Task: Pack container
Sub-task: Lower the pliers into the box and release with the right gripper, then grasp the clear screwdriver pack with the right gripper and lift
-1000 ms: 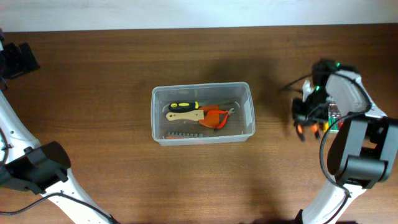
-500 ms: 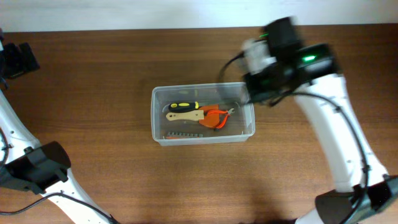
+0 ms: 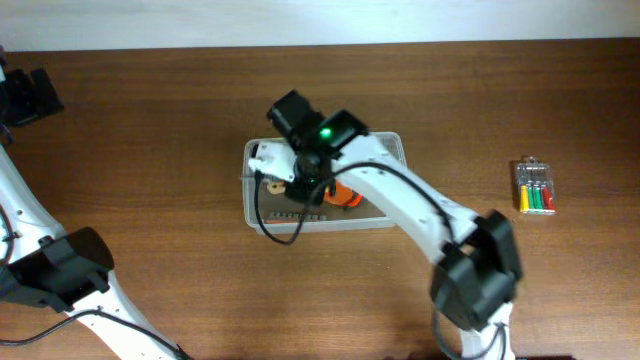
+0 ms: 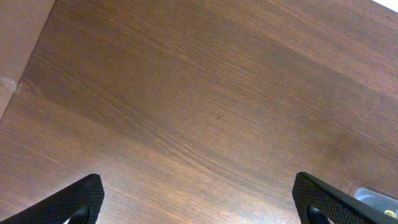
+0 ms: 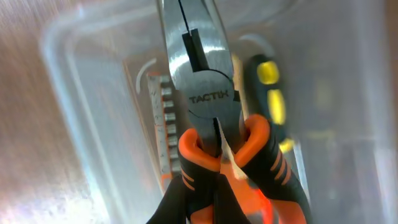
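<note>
Left claw (image 4: 202, 202): we saw it spread, well apart from container (image 3: 398, 200).
Right claw (image 3: 295, 172): above container; closed, holding orange-and-black pliers.

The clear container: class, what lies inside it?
Orange-handled pliers, a yellow-and-black handle and a strip of bits lie inside the container. The right arm covers much of it overhead; more may be hidden.
</note>
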Controlling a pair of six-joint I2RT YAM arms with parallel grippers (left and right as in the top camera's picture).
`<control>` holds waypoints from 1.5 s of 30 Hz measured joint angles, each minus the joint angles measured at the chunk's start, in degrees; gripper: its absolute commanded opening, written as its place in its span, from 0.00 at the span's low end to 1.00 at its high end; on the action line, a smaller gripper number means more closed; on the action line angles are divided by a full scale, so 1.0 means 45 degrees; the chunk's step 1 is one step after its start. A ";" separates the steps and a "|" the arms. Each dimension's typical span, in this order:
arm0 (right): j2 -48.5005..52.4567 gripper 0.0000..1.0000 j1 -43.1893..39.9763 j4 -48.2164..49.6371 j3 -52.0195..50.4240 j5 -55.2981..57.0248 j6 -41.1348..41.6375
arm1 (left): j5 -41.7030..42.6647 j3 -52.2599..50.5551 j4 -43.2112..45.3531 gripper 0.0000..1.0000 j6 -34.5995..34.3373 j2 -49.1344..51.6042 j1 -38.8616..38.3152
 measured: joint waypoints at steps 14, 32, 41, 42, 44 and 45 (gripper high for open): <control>0.1593 0.61 -0.0194 -0.2118 0.0350 0.0520 0.0850 | 0.0000 0.0000 0.0000 0.99 -0.0005 0.0000 0.0000; -0.2769 0.86 -1.1210 -0.4512 0.3988 0.1705 0.6902 | 0.0000 0.0000 0.0000 0.99 0.0000 0.0000 0.0000; -0.1214 0.99 -1.4115 -0.4104 0.1894 0.1739 0.7664 | 0.0000 0.0000 0.0005 0.99 0.0000 0.0000 0.0000; -0.0991 0.99 -1.4226 -0.3963 0.1647 0.1739 0.7626 | 0.0000 0.0000 0.0000 0.99 0.0000 0.0000 0.0000; -0.0539 0.99 -1.4338 -0.3609 0.1180 0.1739 0.7567 | 0.0000 0.0000 0.0000 0.99 -0.0005 0.0000 0.0000; -0.0301 0.98 -1.4358 -0.3434 0.0986 0.1739 0.7543 | 0.0000 0.0000 0.0000 0.99 0.0000 0.0000 0.0000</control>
